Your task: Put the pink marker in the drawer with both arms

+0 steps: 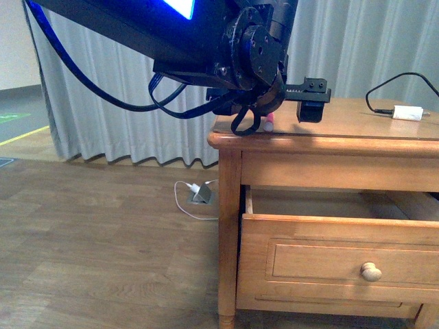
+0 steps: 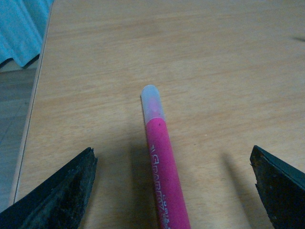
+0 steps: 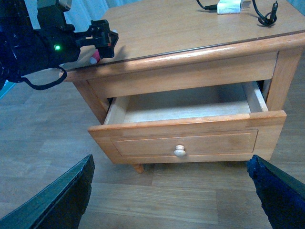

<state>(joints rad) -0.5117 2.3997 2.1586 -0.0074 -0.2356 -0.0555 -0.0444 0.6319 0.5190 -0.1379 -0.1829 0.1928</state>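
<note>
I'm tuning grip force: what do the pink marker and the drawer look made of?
The pink marker looks like smooth plastic, with printed lettering and a translucent whitish end. The drawer looks like varnished light wood: visible grain, slight sheen.

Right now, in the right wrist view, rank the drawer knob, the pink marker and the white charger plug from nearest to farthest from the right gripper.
1. Drawer knob: on the front of the open drawer, facing the right gripper.
2. Pink marker: at the front left corner of the tabletop.
3. White charger plug: toward the tabletop's far back.
</note>
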